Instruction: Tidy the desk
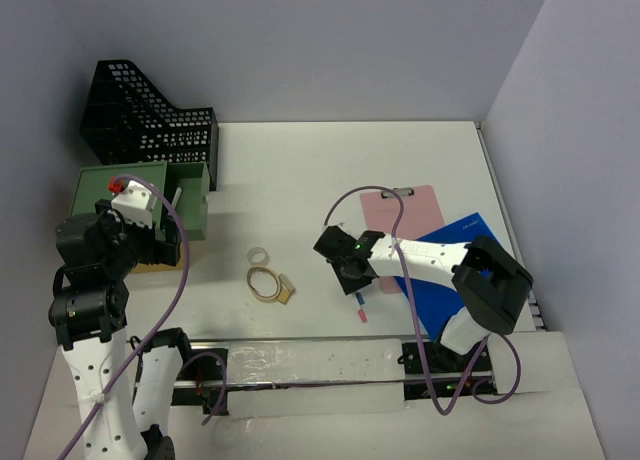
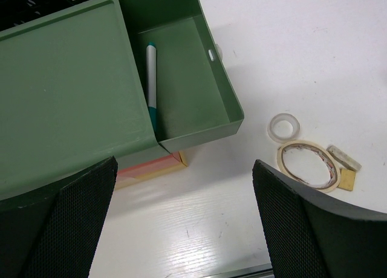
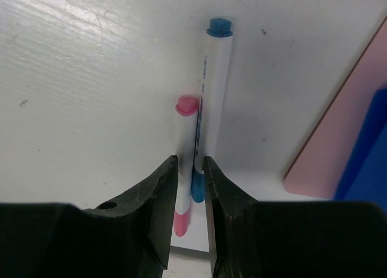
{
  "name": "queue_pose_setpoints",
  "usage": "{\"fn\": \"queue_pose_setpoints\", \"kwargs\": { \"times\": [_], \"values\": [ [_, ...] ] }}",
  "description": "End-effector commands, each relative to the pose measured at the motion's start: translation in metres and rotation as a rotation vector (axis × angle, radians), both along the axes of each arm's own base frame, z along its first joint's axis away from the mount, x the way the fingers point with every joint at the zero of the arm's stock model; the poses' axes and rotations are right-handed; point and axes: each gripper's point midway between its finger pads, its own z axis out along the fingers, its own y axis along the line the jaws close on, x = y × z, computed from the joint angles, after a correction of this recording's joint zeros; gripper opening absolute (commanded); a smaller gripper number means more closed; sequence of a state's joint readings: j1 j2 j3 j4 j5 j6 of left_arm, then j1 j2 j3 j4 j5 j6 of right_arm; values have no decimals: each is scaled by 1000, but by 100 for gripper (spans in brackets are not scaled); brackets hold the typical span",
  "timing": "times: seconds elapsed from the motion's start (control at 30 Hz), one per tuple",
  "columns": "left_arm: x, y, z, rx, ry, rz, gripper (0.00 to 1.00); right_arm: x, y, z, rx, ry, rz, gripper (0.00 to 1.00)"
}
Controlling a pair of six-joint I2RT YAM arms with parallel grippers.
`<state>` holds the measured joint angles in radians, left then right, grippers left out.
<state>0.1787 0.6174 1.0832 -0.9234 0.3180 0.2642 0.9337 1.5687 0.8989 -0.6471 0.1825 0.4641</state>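
Note:
The white desk (image 1: 300,180) holds scattered stationery. My right gripper (image 1: 350,272) is low over the desk, its jaws nearly together around a pink-capped pen (image 3: 186,139) and a blue-capped pen (image 3: 213,90) that lie side by side; their ends also show in the top view (image 1: 360,307). My left gripper (image 2: 184,169) is open and empty, high up by a green drawer box (image 2: 60,90). The box's drawer (image 2: 199,103) is pulled open and holds a teal and white pen (image 2: 150,78).
A tan and pink box sticks out from under the green box. A small clear tape roll (image 2: 283,127), a larger tape ring (image 2: 305,164) and a brown scrap (image 2: 346,180) lie mid-desk. A pink clipboard (image 1: 400,212), a blue notebook (image 1: 440,290) and a black mesh file holder (image 1: 140,115) are also here.

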Motion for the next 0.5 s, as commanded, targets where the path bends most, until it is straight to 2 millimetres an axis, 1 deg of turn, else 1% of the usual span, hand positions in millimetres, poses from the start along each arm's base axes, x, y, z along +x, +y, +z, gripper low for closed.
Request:
{"fn": "queue_pose_setpoints", "kwargs": {
  "times": [0.0,0.07,0.33,0.47],
  "values": [
    [7,2,9,-8,-41,15,99,7,11,22,79,-38,-13,31],
    [7,2,10,-8,-44,18,99,11,6,20,58,-47,-23,31],
    [7,3,11,-8,-46,20,99,17,-4,11,25,-43,-56,29],
    [7,3,9,-9,-42,20,99,23,-4,10,33,-57,-63,27]
  ]
}}
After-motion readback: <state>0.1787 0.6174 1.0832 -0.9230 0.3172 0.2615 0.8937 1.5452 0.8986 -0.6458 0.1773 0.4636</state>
